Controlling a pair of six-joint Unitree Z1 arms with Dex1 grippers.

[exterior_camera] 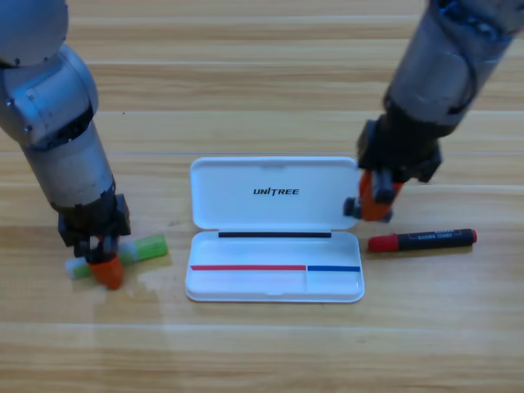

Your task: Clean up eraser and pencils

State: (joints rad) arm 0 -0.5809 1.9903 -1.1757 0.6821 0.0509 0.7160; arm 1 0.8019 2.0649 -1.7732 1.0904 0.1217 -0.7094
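Left claw (106,270) hides green-ended pencil's (146,247) middle; jaws unclear.

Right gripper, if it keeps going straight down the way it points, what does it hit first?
Probably the right edge of the case, near its lid corner. The right gripper points down there; its height is unclear.

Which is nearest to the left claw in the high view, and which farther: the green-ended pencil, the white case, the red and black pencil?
From the left claw:
1. The green-ended pencil, right at the claw, at the table's left.
2. The white case, open in the middle.
3. The red and black pencil, right of the case, below the right claw.
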